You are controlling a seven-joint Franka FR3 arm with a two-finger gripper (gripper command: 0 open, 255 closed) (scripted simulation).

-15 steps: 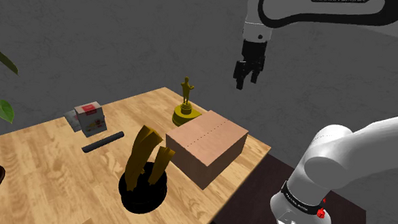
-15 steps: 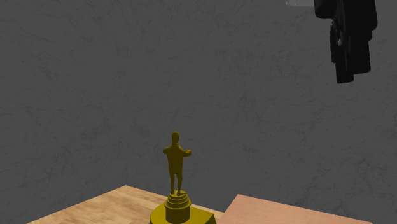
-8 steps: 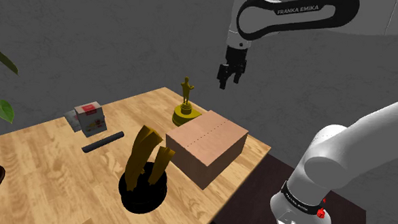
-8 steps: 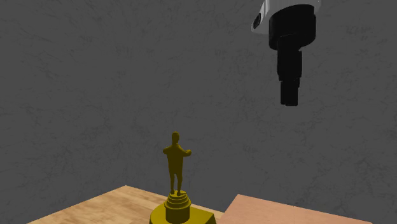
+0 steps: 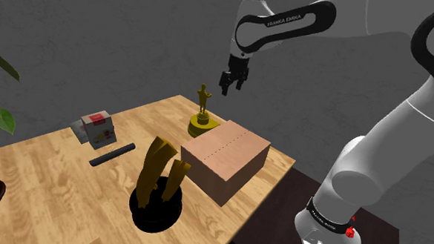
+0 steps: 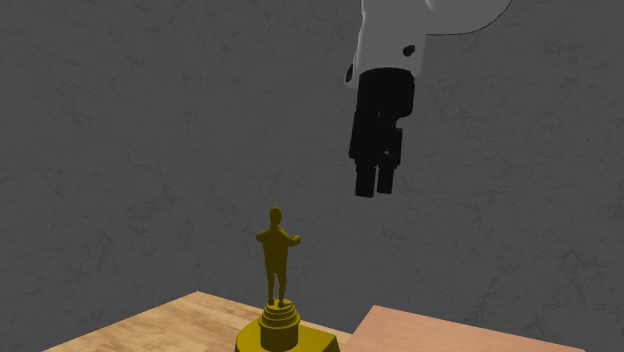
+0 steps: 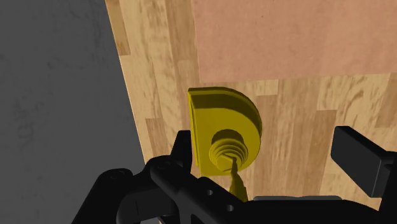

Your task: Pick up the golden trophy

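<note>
Since the end effector [image 5: 228, 86] hangs open and empty, above the trophy [image 5: 201, 111] and to its right in the shoulder view, the descent is where things could go wrong. The trophy stands upright near the tabletop's [image 5: 54, 182] far edge, its base just beside the box [image 5: 226, 158]. It is a slim figure on a wider base. A finger coming down off-centre could, I judge, strike the head or arm and topple it, perhaps over the edge. In the wrist view the figure sits nearer one finger, so closing there might shove it sideways. The box may also foul a finger.
</note>
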